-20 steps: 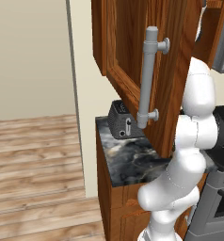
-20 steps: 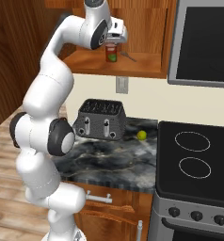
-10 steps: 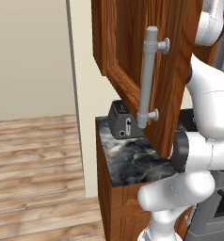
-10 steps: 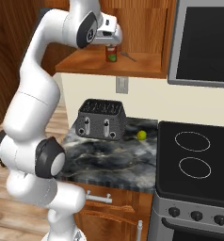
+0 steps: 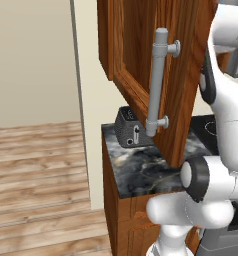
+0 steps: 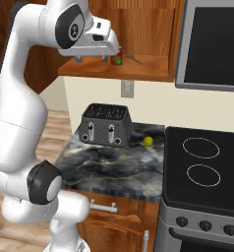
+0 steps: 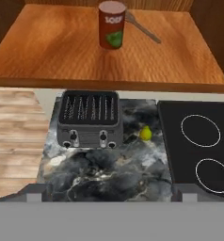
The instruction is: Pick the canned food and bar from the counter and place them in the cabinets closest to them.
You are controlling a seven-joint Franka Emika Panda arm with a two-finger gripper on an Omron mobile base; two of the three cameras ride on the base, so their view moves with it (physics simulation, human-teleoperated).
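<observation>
In the open cabinet (image 6: 138,69), the canned food (image 7: 112,24) is standing upright, released.
The end effector (image 6: 97,55) is hanging open, empty, nearby; the bar is being judged next, over the bench (image 6: 114,167).

A short red cylindrical can with a green label patch and pale top (image 7: 112,24) stands upright on the open reddish-brown wooden cabinet's shelf (image 7: 52,52), above the dark marbled stone counter (image 7: 114,172).

Looked forward and down from behind, left and right; hand view looked down from nearer. Shared across all: dark marbled stone counter (image 5: 141,172) (image 6: 109,167) (image 7: 114,174), black slotted toaster (image 5: 128,131) (image 6: 106,125) (image 7: 89,118).
</observation>
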